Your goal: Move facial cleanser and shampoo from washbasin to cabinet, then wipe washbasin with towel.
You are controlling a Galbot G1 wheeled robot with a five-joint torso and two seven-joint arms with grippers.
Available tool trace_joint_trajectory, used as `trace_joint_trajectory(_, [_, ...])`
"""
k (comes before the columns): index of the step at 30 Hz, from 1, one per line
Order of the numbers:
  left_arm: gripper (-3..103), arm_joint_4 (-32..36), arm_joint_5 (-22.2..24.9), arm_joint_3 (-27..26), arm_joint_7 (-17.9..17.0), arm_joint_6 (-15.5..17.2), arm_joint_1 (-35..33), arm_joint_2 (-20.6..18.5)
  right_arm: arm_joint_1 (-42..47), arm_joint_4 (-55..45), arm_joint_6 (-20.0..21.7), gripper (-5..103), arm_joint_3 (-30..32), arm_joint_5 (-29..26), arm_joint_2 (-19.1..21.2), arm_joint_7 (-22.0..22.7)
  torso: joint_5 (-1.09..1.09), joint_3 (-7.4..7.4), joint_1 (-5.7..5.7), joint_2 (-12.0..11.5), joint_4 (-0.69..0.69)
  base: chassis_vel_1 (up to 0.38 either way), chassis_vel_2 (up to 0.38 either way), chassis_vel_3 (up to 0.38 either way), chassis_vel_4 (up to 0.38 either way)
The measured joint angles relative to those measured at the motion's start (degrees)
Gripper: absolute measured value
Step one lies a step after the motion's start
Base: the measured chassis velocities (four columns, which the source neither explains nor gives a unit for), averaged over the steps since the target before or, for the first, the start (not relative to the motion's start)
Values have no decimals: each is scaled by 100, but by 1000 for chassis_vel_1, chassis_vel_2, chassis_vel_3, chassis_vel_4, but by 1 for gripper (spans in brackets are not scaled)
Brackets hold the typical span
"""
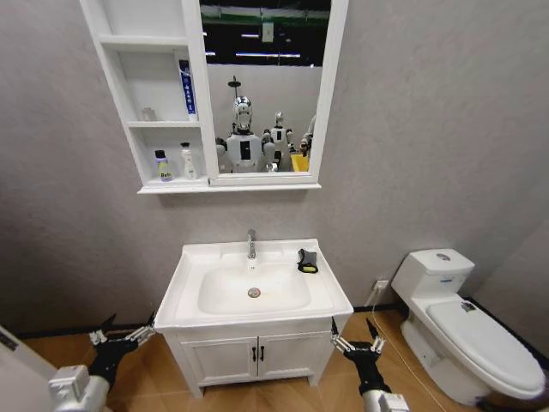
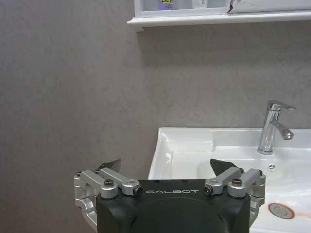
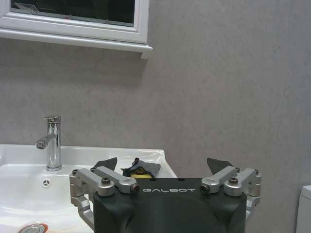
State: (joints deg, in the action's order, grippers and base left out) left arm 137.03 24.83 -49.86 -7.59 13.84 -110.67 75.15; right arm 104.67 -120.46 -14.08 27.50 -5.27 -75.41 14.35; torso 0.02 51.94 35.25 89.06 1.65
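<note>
The white washbasin [image 1: 328, 297] stands ahead with its chrome faucet [image 1: 251, 244] at the back. A small black towel [image 1: 307, 261] with a yellow patch lies on the rim at the back right. On the wall above hangs the cabinet [image 1: 154, 125]. Its middle shelf holds a blue-and-white tube [image 1: 186, 88] and its bottom shelf holds a dark-capped bottle [image 1: 162, 165] and a white bottle [image 1: 186, 161]. I cannot tell which is the facial cleanser or the shampoo. My left gripper [image 1: 127, 330] [image 2: 166, 165] is open, low beside the basin's left front corner. My right gripper [image 1: 352, 330] [image 3: 160, 164] is open at the right front corner, with the towel [image 3: 141, 168] beyond it.
A white two-door vanity [image 1: 249, 356] carries the basin. A white toilet [image 1: 463, 318] stands to the right on the wooden floor. The mirror [image 1: 266, 86] reflects robots in the room behind. A grey wall backs everything.
</note>
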Motion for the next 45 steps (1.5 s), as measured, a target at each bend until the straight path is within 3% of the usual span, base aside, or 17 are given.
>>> trace_joint_trajectory(11, [100, 153, -219, 190, 0, 15, 49, 127, 25, -80, 34, 100, -18, -81, 64, -76, -1, 0, 1, -1, 0, 0, 0, 0, 0])
trace_joint_trajectory(14, [100, 152, -216, 194, -1, 21, 62, 112, -10, -166, 168, 100, -20, -259, 147, -102, -1, 0, 0, 0, 1, 0, 0, 0, 0])
trace_joint_trajectory(16, [100, 147, -211, 197, -2, 25, 69, 103, -258, -311, 574, 100, 59, -721, 392, 52, -1, 0, 0, 0, 1, 0, 0, 0, 0])
trace_joint_trajectory(17, [100, 147, -211, 197, -2, 25, 69, 103, -258, -311, 574, 100, 59, -721, 392, 52, -1, 0, 0, 0, 1, 0, 0, 0, 0])
trace_joint_trajectory(19, [100, 143, -204, 198, -4, 27, 76, 92, -700, -446, 1244, 100, 297, -1818, 1096, 204, 0, 1, 0, -1, -1, 0, 0, 0, 0])
trace_joint_trajectory(20, [100, 143, -204, 198, -4, 27, 76, 92, -700, -446, 1244, 100, 297, -1818, 1096, 204, 0, 1, 0, -1, -1, 0, 0, 0, 0])
trace_joint_trajectory(22, [100, 138, -197, 199, -5, 30, 80, 89, -1227, -466, 1836, 100, 485, -2824, 1789, 289, -1, 1, 1, -1, 1, 0, 0, 0, 0])
trace_joint_trajectory(23, [100, 137, -196, 199, -5, 31, 83, 88, -1497, -410, 2011, 100, 501, -3183, 1995, 311, -2, 1, 1, -1, 0, 0, 0, 0, 0])
trace_joint_trajectory(24, [100, 137, -196, 199, -5, 31, 83, 88, -1497, -410, 2011, 100, 501, -3183, 1995, 311, -2, 1, 1, -1, 0, 0, 0, 0, 0])
trace_joint_trajectory(27, [100, 131, -191, 201, -5, 33, 86, 83, -2709, 132, 2542, 100, 282, -4410, 2505, 423, 0, 1, 2, -1, -1, 0, 0, 0, 0])
trace_joint_trajectory(33, [100, 129, -187, 203, -8, 36, 90, 79, -4247, 1109, 3028, 100, -319, -5130, 2669, 552, -2, 2, 2, -1, -1, 0, 0, 0, 0])
trace_joint_trajectory(35, [100, 127, -185, 205, -6, 38, 92, 77, -4949, 1588, 3209, 100, -824, -5315, 2610, 662, -3, 2, 2, -2, -1, 0, 0, 0, 0])
trace_joint_trajectory(45, [100, 124, -180, 205, -9, 40, 93, 74, -6513, 3026, 3382, 100, -2134, -5279, 2074, 733, -3, 1, 2, -1, -2, 0, 0, 0, 0])
